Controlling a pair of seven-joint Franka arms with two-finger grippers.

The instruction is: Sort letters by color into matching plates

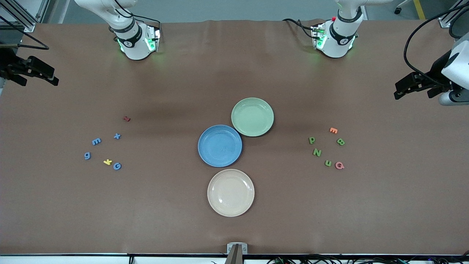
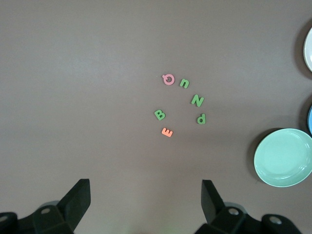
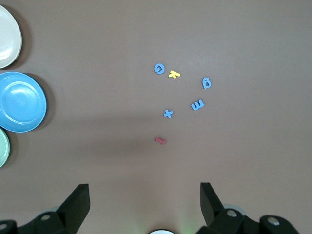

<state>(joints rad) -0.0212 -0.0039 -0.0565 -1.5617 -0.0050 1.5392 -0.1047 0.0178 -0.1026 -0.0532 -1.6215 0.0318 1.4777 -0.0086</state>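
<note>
Starting the sort with all three plates empty at the tabletop's centre, you find left gripper (image 1: pixel 400 91) and right gripper (image 1: pixel 51 79) released at opposite ends, blue letters (image 1: pixel 96 141) and green letters (image 1: pixel 317 152) awaiting pickup.

Cream plate (image 2: pixel 308 48) cut by frame edge

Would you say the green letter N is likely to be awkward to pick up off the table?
Probably a little. The green letter N lies flat on the table and looks very thin, so open fingers get little edge to pinch. It seems light and may slide if nudged. It should not roll, and the green letter u sits close beside it.
</note>
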